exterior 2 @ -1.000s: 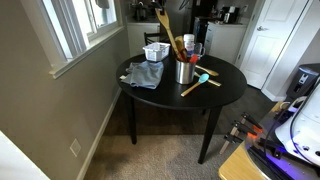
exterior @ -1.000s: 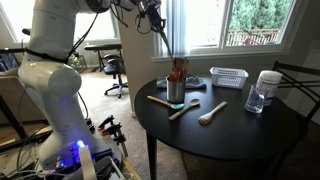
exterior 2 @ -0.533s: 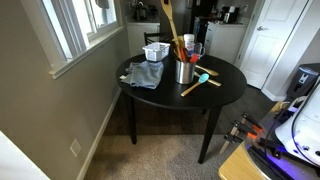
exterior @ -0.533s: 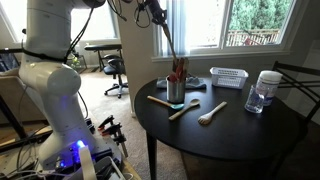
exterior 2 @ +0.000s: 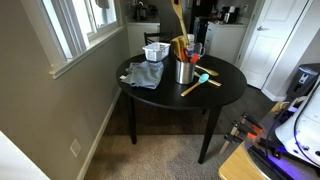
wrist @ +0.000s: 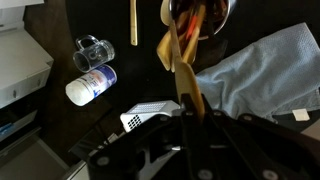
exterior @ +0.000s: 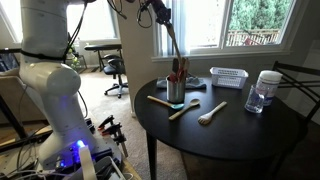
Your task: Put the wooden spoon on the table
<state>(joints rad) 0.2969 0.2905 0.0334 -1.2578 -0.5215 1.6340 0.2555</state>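
My gripper (exterior: 157, 16) is shut on the head of the wooden spoon (exterior: 171, 42) and holds it high over the round black table (exterior: 225, 135). The spoon hangs slanted, its lower end just over the metal utensil cup (exterior: 176, 91), which holds other utensils. In the wrist view the jaws (wrist: 190, 112) clamp the brown head (wrist: 183, 70) and the spoon's handle points toward the cup (wrist: 200, 14). In an exterior view the spoon (exterior 2: 178, 20) rises above the cup (exterior 2: 184, 71) on the table (exterior 2: 215, 95).
A teal-headed spoon (exterior: 211, 112) and two wooden utensils (exterior: 160, 100) lie on the table by the cup. A white basket (exterior: 228, 76), a clear jar (exterior: 264, 92) and a blue cloth (exterior 2: 144, 73) stand behind. A window and the wall are close.
The gripper has lifted the wooden spoon further up out of the cup, and the spoon has shifted a little sideways in both exterior views.
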